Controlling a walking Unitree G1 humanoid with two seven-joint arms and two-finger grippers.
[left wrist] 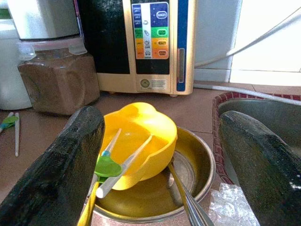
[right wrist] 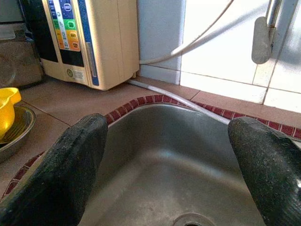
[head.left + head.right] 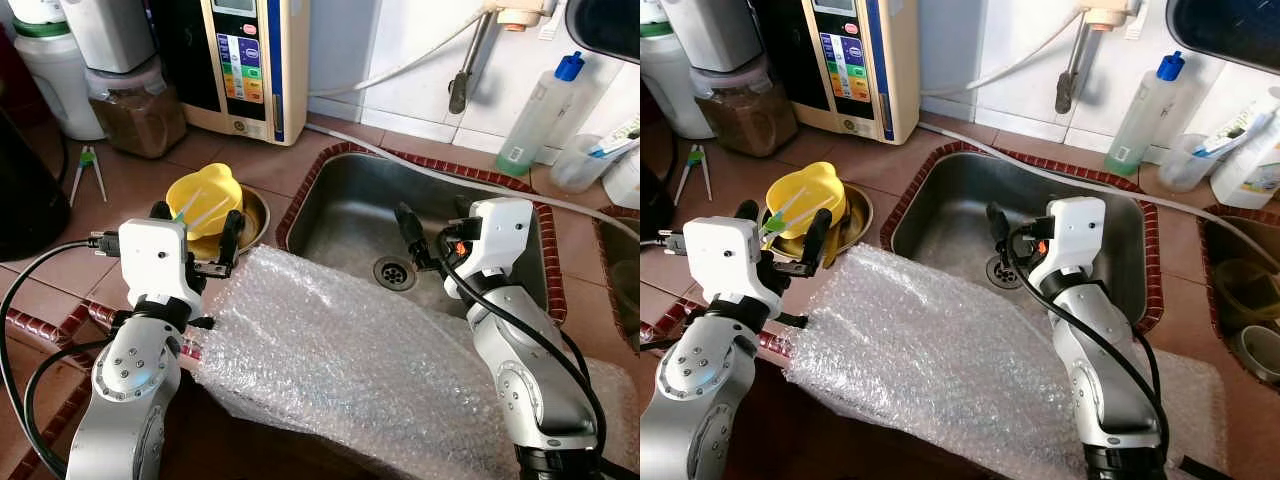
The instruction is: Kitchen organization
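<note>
A yellow plastic bowl (image 3: 205, 195) rests tilted inside a steel bowl (image 3: 254, 214) on the tiled counter, left of the sink (image 3: 340, 215). In it lie white plastic utensils (image 1: 123, 162), one with a green part, and a metal handle (image 1: 186, 200) leans on the steel rim. My left gripper (image 3: 196, 226) hovers open just in front of the bowls, holding nothing. Over the sink basin near the drain (image 3: 395, 272), my right gripper (image 2: 169, 179) is open and empty. A sheet of bubble wrap (image 3: 340, 350) covers the counter's front edge under both arms.
A beige water machine (image 3: 250, 60) and a jar of brown powder (image 3: 135, 112) stand at the back left. A white hose (image 3: 440, 170) runs along the sink's rim. A blue-capped bottle (image 3: 535, 115) and a plastic cup (image 3: 578, 162) stand back right. A second basin (image 3: 1240, 300) lies at the right.
</note>
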